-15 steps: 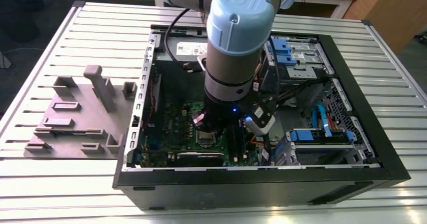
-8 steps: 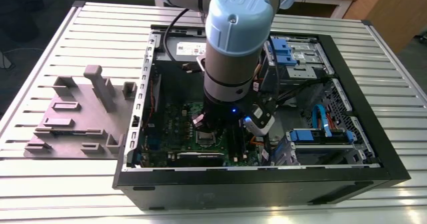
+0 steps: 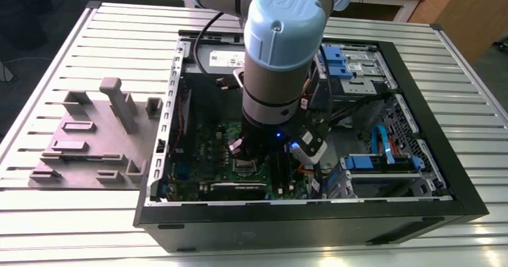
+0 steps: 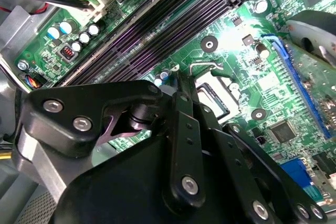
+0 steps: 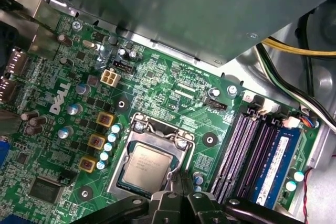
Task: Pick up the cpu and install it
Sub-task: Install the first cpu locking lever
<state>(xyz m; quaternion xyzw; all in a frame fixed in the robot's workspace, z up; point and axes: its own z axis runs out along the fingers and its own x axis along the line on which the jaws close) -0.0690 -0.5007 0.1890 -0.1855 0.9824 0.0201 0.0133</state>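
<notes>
Hovering just above the socket [image 5: 149,163], the gripper [image 5: 176,195] is hanging over one edge of the cpu [image 5: 148,165], which is lying flat inside the open frame. Its fingers are shut, with nothing between them. Around them the motherboard [image 5: 173,90] is lying in the opened computer case [image 3: 413,178], giving access from above.

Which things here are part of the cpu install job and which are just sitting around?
Part of the job:
- the cpu, lying in the socket on the motherboard
- the gripper, low over that socket

Just lying about:
- the memory stick in its slot
- the grey fixture on the table, outside the case
- the blue cables by the drive bays
</notes>
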